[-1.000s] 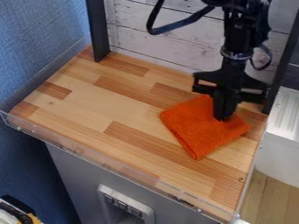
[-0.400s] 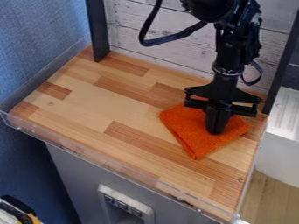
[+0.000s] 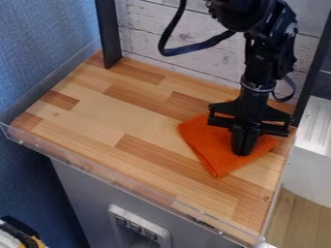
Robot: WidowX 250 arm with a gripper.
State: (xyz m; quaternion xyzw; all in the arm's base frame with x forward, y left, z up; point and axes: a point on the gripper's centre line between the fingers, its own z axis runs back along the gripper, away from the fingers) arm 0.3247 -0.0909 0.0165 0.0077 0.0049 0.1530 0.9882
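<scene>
On R side of tabletop (image 3: pixel 97 116), claw (image 3: pixel 243 152) closed, w/ tips at orange cloth (image 3: pixel 210 147).

1 orange cloth (image 3: pixel 212 148) lies on a tabletop (image 3: pixel 103 118) of pale and reddish wood.

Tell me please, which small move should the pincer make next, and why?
Perhaps a short, slow lift straight up. The pincer points down at the right part of the orange cloth, which lies on the wooden tabletop. Whether it holds any fabric is unclear from here, and a small lift would probably show it.
</scene>
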